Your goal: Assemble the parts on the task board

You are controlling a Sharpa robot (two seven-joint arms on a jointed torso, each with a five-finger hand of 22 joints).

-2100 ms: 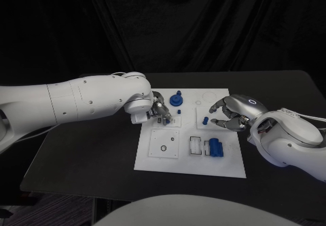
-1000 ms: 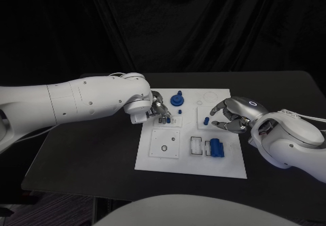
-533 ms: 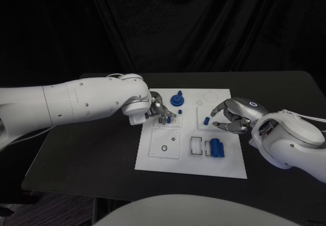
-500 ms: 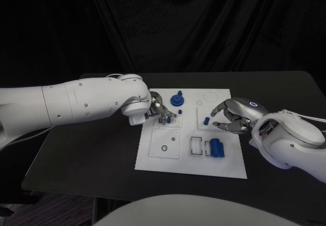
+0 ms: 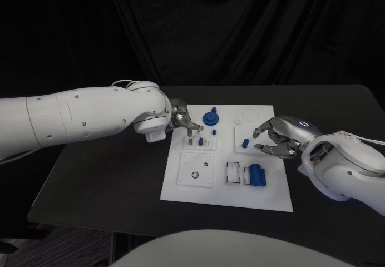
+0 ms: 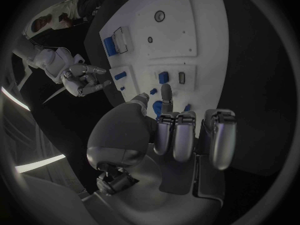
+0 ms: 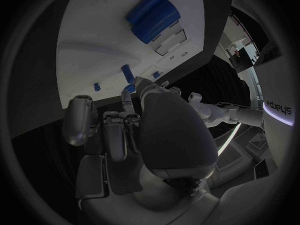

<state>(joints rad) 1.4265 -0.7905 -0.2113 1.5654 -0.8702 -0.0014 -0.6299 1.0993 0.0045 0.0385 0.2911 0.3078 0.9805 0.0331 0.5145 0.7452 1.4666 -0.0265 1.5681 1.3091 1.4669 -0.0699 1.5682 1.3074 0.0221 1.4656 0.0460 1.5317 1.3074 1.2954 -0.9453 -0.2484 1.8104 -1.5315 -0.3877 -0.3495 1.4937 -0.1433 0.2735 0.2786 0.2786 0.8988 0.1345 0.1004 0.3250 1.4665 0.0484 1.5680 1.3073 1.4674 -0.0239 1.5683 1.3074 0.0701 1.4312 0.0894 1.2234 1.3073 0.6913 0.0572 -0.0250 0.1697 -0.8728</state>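
Task board (image 5: 227, 192) lies mid-table w/ blue parts (image 5: 256, 174) in its slots. Left hand (image 5: 179, 120) hovers at board's far-left corner, fingers curled, apparently empty. Right hand (image 5: 281, 137) curled at right edge; wrist view shows "sharpa" lettering, hold unclear.

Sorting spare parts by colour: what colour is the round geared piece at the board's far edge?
Blue; the round geared piece shows best in the head view.

A black table (image 5: 104, 183) stands before a dark curtain (image 5: 241, 39) on a dim floor.
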